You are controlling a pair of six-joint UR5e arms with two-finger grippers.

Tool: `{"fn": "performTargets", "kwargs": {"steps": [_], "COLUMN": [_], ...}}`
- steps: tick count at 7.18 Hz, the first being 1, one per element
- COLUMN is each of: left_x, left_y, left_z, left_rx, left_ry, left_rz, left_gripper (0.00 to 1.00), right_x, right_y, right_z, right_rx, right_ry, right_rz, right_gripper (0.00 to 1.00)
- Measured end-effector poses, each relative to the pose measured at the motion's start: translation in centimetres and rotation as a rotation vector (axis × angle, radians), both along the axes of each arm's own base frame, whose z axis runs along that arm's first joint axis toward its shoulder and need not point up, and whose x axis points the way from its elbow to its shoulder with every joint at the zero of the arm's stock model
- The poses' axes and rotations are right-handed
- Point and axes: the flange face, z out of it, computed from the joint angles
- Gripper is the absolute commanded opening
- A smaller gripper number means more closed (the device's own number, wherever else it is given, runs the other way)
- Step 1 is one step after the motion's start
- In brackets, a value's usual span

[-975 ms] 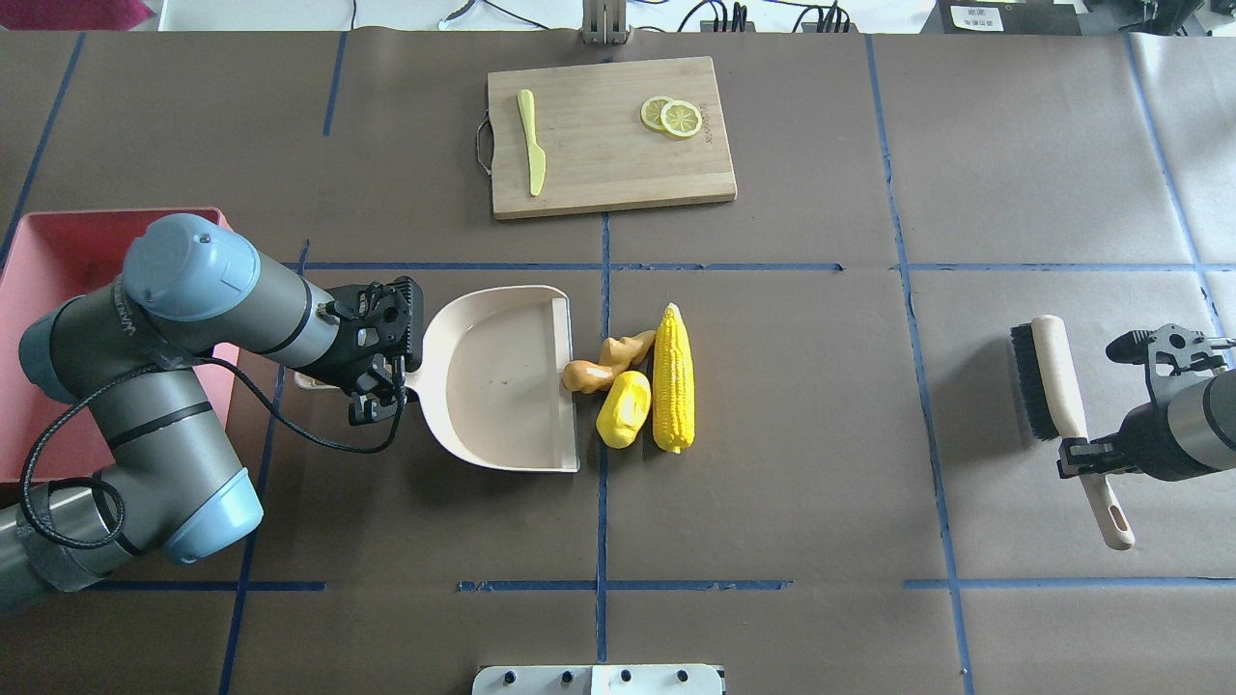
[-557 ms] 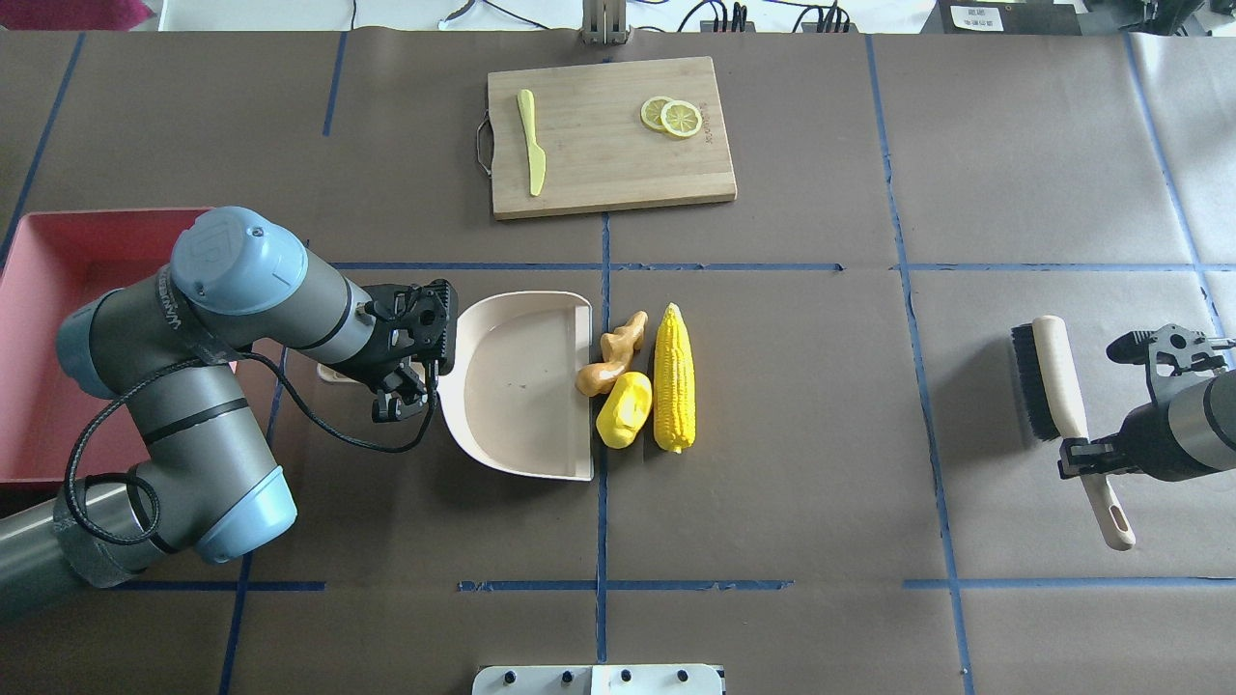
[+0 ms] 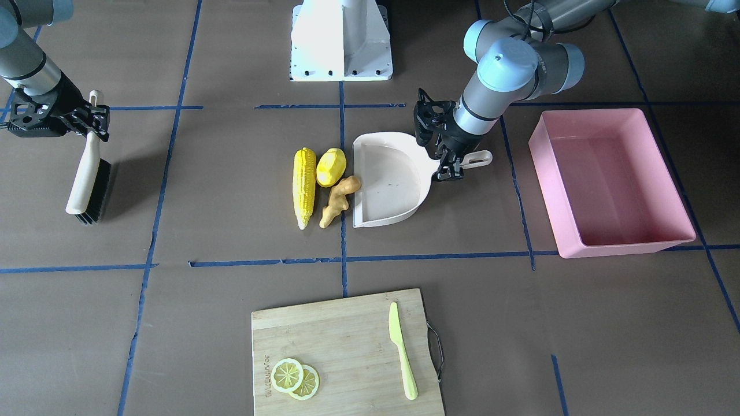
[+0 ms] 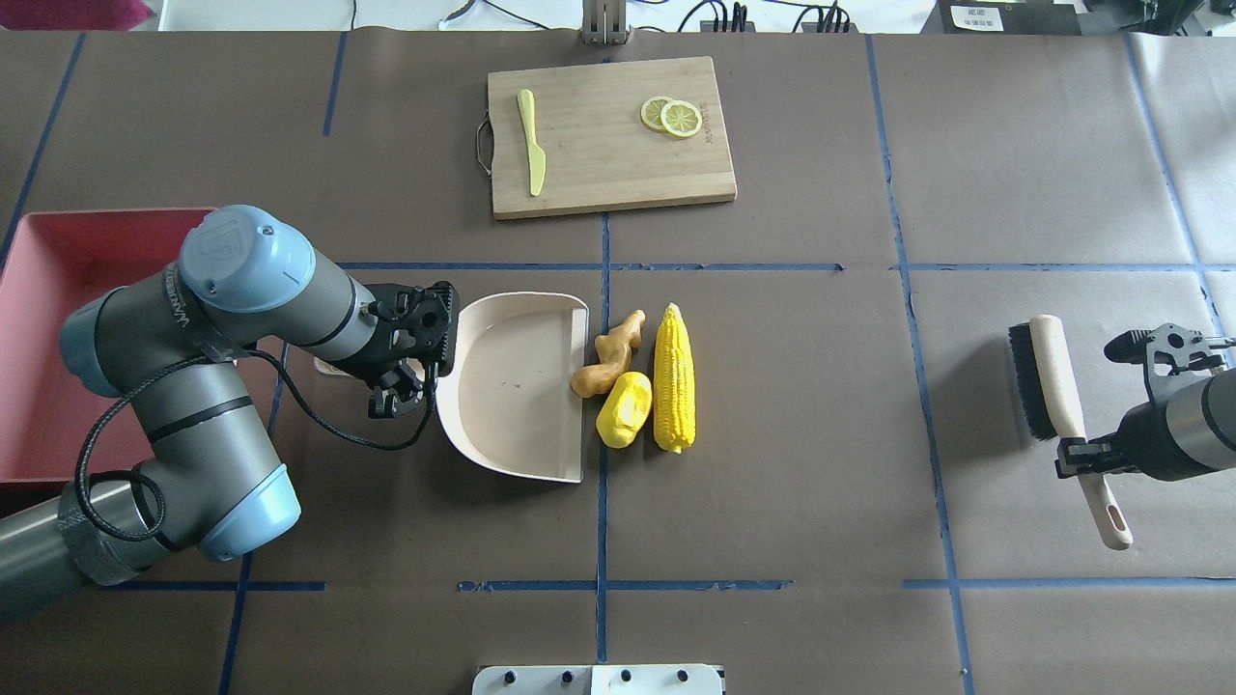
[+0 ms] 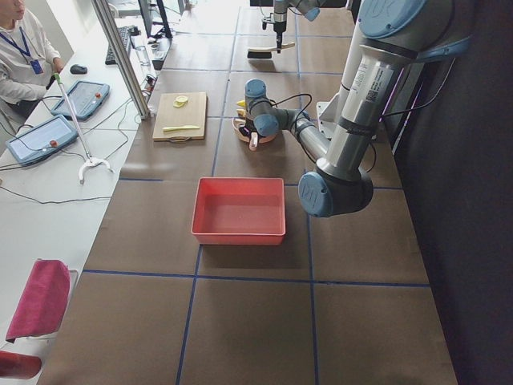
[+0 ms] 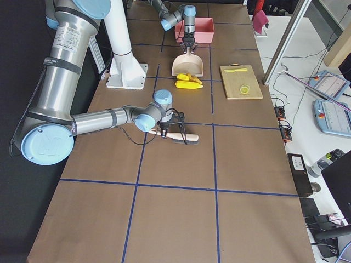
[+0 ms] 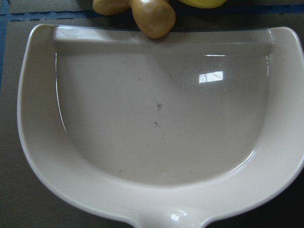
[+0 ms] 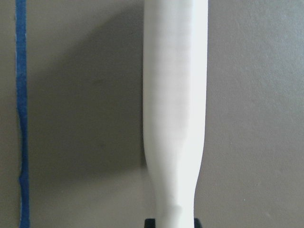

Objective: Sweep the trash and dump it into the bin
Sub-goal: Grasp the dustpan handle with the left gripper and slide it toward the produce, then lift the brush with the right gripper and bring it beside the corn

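The trash lies mid-table: a corn cob [image 4: 673, 378], a small yellow fruit [image 4: 624, 410] and a ginger root [image 4: 603, 357], side by side. The ginger [image 7: 152, 14] touches the front lip of the cream dustpan [image 4: 512, 386], whose inside is empty. My left gripper [image 4: 401, 372] is shut on the dustpan's handle [image 3: 480, 157], left of the pan. The pink bin [image 4: 97, 214] stands empty at the far left, partly behind my left arm. Far right, my right gripper [image 4: 1086, 461] is shut on the handle of a black-bristled brush [image 4: 1048, 376], held well away from the trash.
A wooden cutting board [image 4: 608, 164] at the back centre carries a pale green knife [image 4: 531, 140] and lemon slices [image 4: 671, 116]. The robot's white base plate [image 4: 599, 679] is at the near edge. A person [image 5: 20, 48] sits beyond the table's side.
My left arm pushed the dustpan right up against the trash, turning the ginger a little, then eased slightly back left. The right arm and brush barely moved.
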Motion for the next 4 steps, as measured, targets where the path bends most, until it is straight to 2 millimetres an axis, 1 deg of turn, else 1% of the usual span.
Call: {"fn": "performTargets", "kwargs": {"steps": [1, 2, 3, 4], "left_x": [0.1, 0.1, 0.1, 0.1], "left_y": [0.0, 0.0, 0.0, 0.0], "left_z": [-0.1, 0.0, 0.0, 0.1], "left_rx": [-0.001, -0.002, -0.003, -0.004], "left_ry": [-0.002, -0.004, -0.005, -0.006], "left_rz": [0.001, 0.001, 0.001, 0.001], "left_gripper": [0.0, 0.0, 0.0, 0.0], "right_x": [-0.1, -0.7, -2.0, -3.8], "right_y": [0.0, 0.0, 0.3, 0.8], "right_z": [-0.3, -1.2, -2.8, -5.1], "right_rx": [-0.006, -0.02, -0.038, -0.063], "right_ry": [-0.006, -0.02, -0.042, -0.064], "right_rz": [0.005, 0.016, 0.023, 0.025], "right_gripper": [0.0, 0.0, 0.0, 0.0]}}
